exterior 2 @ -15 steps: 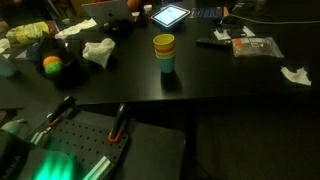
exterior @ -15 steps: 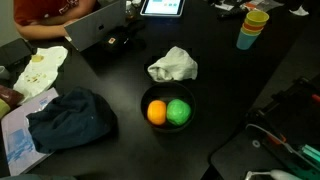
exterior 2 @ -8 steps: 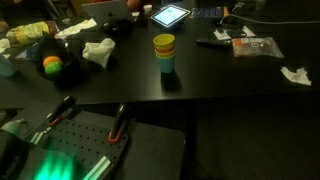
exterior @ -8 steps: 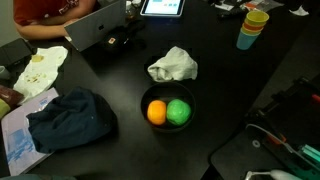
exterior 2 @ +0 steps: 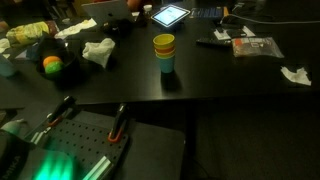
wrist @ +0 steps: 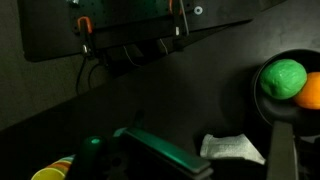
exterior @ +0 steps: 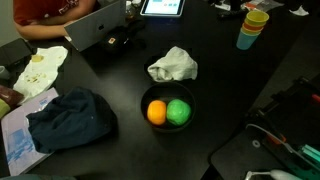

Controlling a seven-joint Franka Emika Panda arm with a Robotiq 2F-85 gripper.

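Observation:
In the wrist view my gripper (wrist: pixel 225 165) is open, high above the black table, with nothing between its fingers. One finger (wrist: pixel 165 158) glows green at the lower middle; the second rises at the lower right. Far below, a crumpled white cloth (wrist: pixel 232 148) shows in the gap. A black bowl (wrist: pixel 263 103) at the right edge holds a green ball (wrist: pixel 283 77) and an orange ball (wrist: pixel 311 90). In both exterior views the bowl (exterior: pixel 168 129) (exterior 2: pixel 57 75) sits near the white cloth (exterior: pixel 173 66) (exterior 2: pixel 98 50). The gripper shows in neither exterior view.
Stacked coloured cups (exterior: pixel 253 28) (exterior 2: pixel 164 52) stand apart from the bowl. A dark blue cloth (exterior: pixel 70 118) lies beside the bowl, on papers. A tablet (exterior: pixel 162 7), a laptop (exterior: pixel 95 25) and a person in red (exterior: pixel 45 12) are at the far edge.

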